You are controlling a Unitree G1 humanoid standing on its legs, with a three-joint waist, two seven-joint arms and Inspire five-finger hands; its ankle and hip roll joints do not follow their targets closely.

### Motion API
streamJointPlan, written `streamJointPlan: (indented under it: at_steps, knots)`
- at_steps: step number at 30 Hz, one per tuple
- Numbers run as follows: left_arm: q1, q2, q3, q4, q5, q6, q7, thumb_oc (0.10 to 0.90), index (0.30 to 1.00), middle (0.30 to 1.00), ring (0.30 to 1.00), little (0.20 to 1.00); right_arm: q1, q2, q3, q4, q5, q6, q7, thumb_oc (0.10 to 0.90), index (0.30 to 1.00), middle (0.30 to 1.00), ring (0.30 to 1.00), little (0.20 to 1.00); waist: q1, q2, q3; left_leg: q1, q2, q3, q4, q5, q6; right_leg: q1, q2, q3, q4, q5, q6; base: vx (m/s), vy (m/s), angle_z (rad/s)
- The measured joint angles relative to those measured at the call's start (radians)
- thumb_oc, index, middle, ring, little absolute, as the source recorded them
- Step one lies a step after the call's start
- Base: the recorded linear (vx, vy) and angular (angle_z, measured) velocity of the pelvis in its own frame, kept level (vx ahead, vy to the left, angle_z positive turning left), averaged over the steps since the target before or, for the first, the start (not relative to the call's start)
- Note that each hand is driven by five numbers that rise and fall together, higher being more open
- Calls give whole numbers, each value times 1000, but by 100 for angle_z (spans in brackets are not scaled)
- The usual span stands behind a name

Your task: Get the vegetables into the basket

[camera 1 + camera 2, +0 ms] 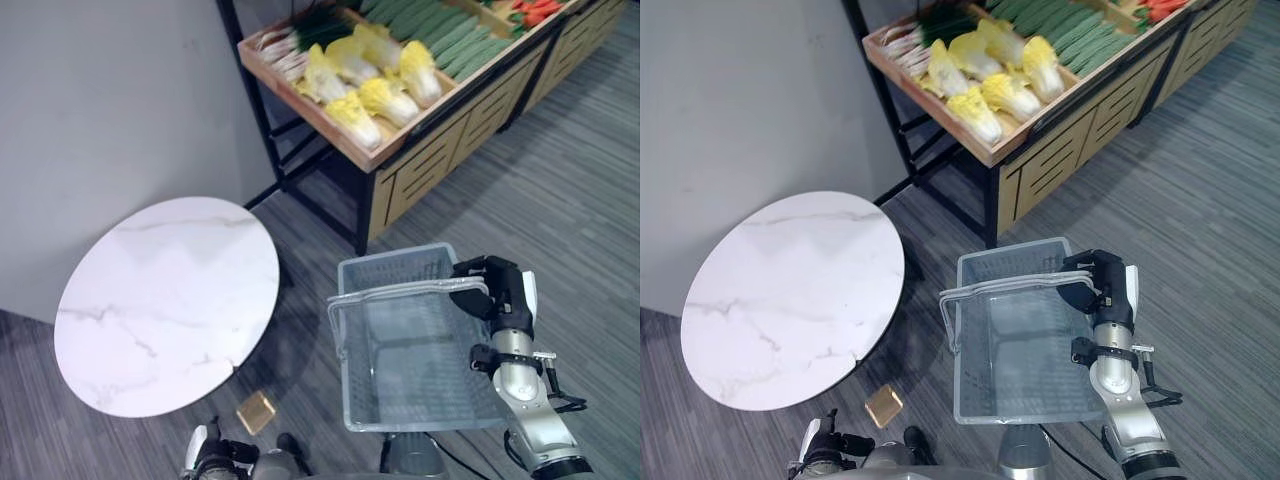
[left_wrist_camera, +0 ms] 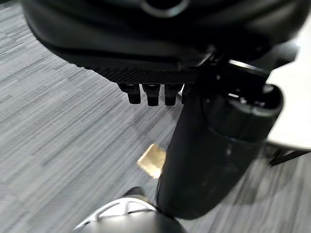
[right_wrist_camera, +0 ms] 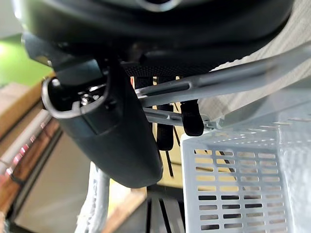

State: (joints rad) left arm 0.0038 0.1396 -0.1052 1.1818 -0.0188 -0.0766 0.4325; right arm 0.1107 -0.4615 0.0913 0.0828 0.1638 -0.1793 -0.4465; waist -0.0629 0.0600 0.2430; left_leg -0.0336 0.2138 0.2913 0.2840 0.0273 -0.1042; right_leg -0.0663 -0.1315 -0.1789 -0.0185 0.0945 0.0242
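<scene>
A grey plastic basket (image 1: 352, 345) hangs in front of me with nothing in it. Its two handles (image 1: 400, 291) are raised, and my right hand (image 1: 500, 290) is shut round them; its fingers (image 3: 192, 119) curl over the handle bars (image 3: 218, 80). The vegetables lie on a wooden stand (image 1: 440, 140) ahead: yellow cabbages (image 1: 375, 95), green cucumbers (image 1: 440, 25), spring onions (image 1: 300, 35) and carrots (image 1: 535, 10). My left hand (image 1: 205, 455) hangs low at my side, its fingers (image 2: 151, 93) relaxed and holding nothing.
A round white marble table (image 1: 165, 300) stands to the left by a grey wall. A small tan square (image 1: 256, 411) lies on the grey carpet below it. The stand's black frame legs (image 1: 300, 170) reach toward the table.
</scene>
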Motion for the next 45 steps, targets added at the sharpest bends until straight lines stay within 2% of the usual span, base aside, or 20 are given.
streamJointPlan:
  at_steps: [2, 4, 6, 8, 9, 10, 12, 14, 17, 20, 23, 25, 27, 29, 31, 32, 34, 35, 40, 45]
  knots:
    - [0, -2, -2, -9, -2, -14, 22, 900, 1000, 1000, 1000, 1000, -7, -3, -5, -17, -7, -21, -23, 400, 300, 300, 300, 300, 2, -5, 2, -19, -81, -185, -98, -53, -47, -13, -7, 59, -30, 18, 8, 76, 25, -94]
    - [-11, -4, -2, -4, -4, -19, 49, 900, 1000, 1000, 1000, 1000, -16, -12, -8, -13, -10, -23, -39, 400, 300, 300, 300, 300, 0, -9, 5, -25, -111, -306, -279, -33, -30, -40, 9, 117, -42, 20, 11, 108, 75, -83]
    - [-23, 5, -1, 6, -5, -21, 49, 900, 1000, 1000, 1000, 1000, -16, -11, -14, -1, -11, -23, -58, 400, 300, 300, 300, 300, -4, -21, 14, -41, -105, -346, -325, -26, -22, -43, 17, 133, -51, 19, 11, 66, 37, -71]
    - [-23, 0, -1, 3, -17, -25, 50, 900, 1000, 1000, 1000, 1000, -15, -27, -49, 6, -22, -23, -73, 400, 300, 300, 300, 300, 11, -7, 18, -51, -112, -376, -327, -106, 28, -52, 42, 164, -64, 21, 22, 107, 168, -108]
    - [-34, 13, -4, -6, -22, -22, 51, 900, 1000, 1000, 1000, 1000, -11, -15, -60, 5, -42, -24, -76, 400, 300, 300, 300, 300, 12, -30, 37, -58, -129, -378, -282, -46, -2, -63, 32, 174, -63, 19, 52, 130, 325, -107]
    - [-36, 25, 0, -4, -22, -20, 50, 900, 1000, 1000, 1000, 1000, -4, 1, -68, 7, -54, -24, -74, 400, 300, 300, 300, 300, 18, -47, 47, -43, -158, -394, -282, -45, 10, -68, 20, 223, -57, 20, 54, 55, 276, -106]
    - [-37, 20, -6, -8, -22, -19, 49, 900, 1000, 1000, 1000, 1000, 18, 11, -90, 7, -60, -25, -84, 400, 300, 300, 300, 300, 5, -43, 50, -44, -160, -367, -295, -20, 48, -70, 10, 211, -48, -3, 105, 57, 272, -54]
    - [-23, 43, -31, -21, -21, -24, 48, 900, 1000, 1000, 1000, 1000, 28, 58, -108, 11, -60, -23, -106, 400, 300, 300, 300, 300, -13, -72, 35, -8, -195, -322, -331, 10, 66, -68, -11, 218, -4, 11, 95, 50, 293, -32]
    - [-30, 39, -40, -6, -20, -19, 40, 900, 1000, 1000, 1000, 1000, 16, 75, -119, 10, -62, -22, -99, 400, 300, 300, 300, 300, -8, -74, 35, 39, -235, -237, -347, 19, 99, -71, -46, 287, -6, 56, 125, 36, 263, -68]
    - [-36, 40, -43, -10, -17, -24, 35, 900, 1000, 1000, 1000, 1000, 19, 79, -116, 13, -64, -21, -101, 400, 300, 300, 300, 300, -18, -80, 31, 63, -265, -189, -345, 1, 117, -72, -62, 290, -4, 70, 136, -15, 248, -45]
    - [-44, 44, -47, -1, -17, -25, 20, 900, 1000, 1000, 1000, 1000, -32, 116, -116, 53, -71, -20, -106, 400, 300, 300, 300, 300, -5, -87, 28, 75, -254, -123, -347, -7, 123, -94, -59, 287, -1, 110, 135, -49, 91, -56]
    - [-57, 53, -60, -4, -17, -29, 13, 900, 1000, 1000, 1000, 1000, -33, 126, -120, 64, -70, -20, -116, 400, 300, 300, 300, 300, -6, -101, 28, 69, -268, -105, -329, -20, 131, -110, -45, 253, 7, 135, 132, -60, 99, -49]
    - [-56, 60, -59, 1, -17, -23, -4, 900, 1000, 1000, 1000, 1000, -83, 143, -112, 114, -70, -20, -116, 400, 300, 300, 300, 300, 12, -97, 26, 68, -222, -30, -319, -27, 141, -126, -14, 149, -46, 256, 140, -39, 47, -86]
    - [-52, 55, -42, -1, -16, -28, -6, 900, 1000, 1000, 1000, 1000, -68, 138, -127, 147, -68, -18, -138, 400, 300, 300, 300, 300, 13, -72, 23, 66, -175, -25, -322, -20, 143, -120, -14, 10, 70, 108, 128, -32, 19, -37]
    - [-41, 57, -37, -10, -16, -27, -11, 900, 1000, 1000, 1000, 1000, -64, 140, -127, 163, -70, -17, -144, 400, 300, 300, 300, 300, 44, -65, 17, 79, -145, 25, -324, -17, 139, -111, -53, -104, 181, 32, 110, 22, -36, -63]
    - [-27, 59, -36, -6, -17, -18, -16, 900, 1000, 1000, 1000, 1000, -62, 140, -126, 166, -70, -17, -144, 400, 300, 300, 300, 300, 57, -67, 8, 83, -142, 40, -323, -17, 137, -85, -79, -120, 184, 10, 133, 23, -59, -62]
    - [-5, 64, -37, -1, -17, -13, -28, 900, 1000, 1000, 1000, 1000, -62, 138, -130, 164, -71, -18, -146, 400, 300, 300, 300, 300, 54, -92, -4, 80, -168, 51, -326, -12, 113, 0, -127, -79, 68, 19, 151, 29, -102, -35]
    - [0, 51, -38, -5, -17, -12, -46, 900, 1000, 1000, 1000, 1000, -69, 117, -131, 195, -71, -16, -145, 400, 300, 300, 300, 300, 48, -71, -6, 73, -156, 55, -329, 4, 87, 21, -103, -75, 7, 12, 146, 56, -176, -21]
    - [37, 33, -39, -48, -28, -21, -122, 900, 1000, 1000, 1000, 1000, -44, 102, -177, 261, -69, 12, -144, 400, 300, 300, 300, 300, 36, -17, -36, 83, -92, 55, -344, 28, 49, 47, -24, -66, -68, 30, 120, 52, -120, -16]
    - [35, 29, -37, -88, -101, -28, -197, 900, 1000, 1000, 1000, 1000, -16, 85, -227, 262, -69, 33, -138, 400, 300, 300, 300, 300, 1, -2, -41, 89, -66, 58, -353, 42, 28, 45, 7, -57, -73, 28, 116, 57, -98, -7]
